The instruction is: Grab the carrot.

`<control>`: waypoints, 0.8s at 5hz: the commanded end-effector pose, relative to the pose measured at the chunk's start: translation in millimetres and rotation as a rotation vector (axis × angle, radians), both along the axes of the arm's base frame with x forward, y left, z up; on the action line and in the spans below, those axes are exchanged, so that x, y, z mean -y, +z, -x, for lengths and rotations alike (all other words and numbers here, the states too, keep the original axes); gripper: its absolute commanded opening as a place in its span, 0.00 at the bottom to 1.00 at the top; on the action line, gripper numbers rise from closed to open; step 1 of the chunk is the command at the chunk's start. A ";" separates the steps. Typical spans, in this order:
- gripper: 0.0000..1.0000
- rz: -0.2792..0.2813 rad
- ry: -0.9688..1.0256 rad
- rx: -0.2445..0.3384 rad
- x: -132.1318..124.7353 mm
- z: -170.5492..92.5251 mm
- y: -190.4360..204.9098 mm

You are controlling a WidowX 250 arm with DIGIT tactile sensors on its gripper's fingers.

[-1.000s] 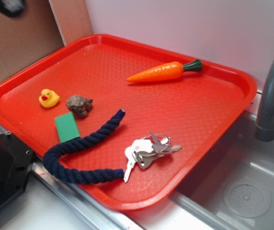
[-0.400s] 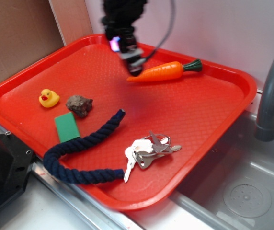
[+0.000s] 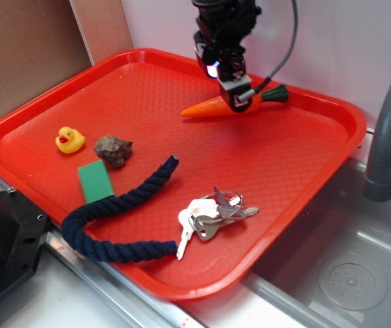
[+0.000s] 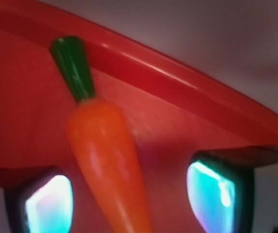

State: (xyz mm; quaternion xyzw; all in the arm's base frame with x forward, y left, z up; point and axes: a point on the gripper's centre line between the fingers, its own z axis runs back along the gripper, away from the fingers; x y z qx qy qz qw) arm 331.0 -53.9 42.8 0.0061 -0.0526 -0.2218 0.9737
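I am lowering the gripper (image 3: 237, 98) over the carrot (image 3: 212, 106), jaws spread wide.

In the wrist view the carrot (image 4: 107, 155) is lying between my 2 fingertips (image 4: 46, 204), closer to the left one, its green stem (image 4: 74, 68) pointing ahead toward the tray rim (image 4: 187, 82). I am judging the risk as an off-centre close: the glossy tapered body could be squirting out sideways, or the nearer pad could be nudging it away first.

Kitchen counter: steel sink (image 3: 359, 273) and faucet (image 3: 387, 130).
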 end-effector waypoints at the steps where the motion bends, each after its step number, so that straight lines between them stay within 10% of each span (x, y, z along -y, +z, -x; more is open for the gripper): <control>1: 1.00 0.000 -0.079 0.066 24.0 -6.2 1.3; 3: 1.00 -0.010 -0.071 0.049 26.7 -4.9 -15.1; 4: 0.00 -0.013 -0.034 0.043 21.4 -2.3 -13.4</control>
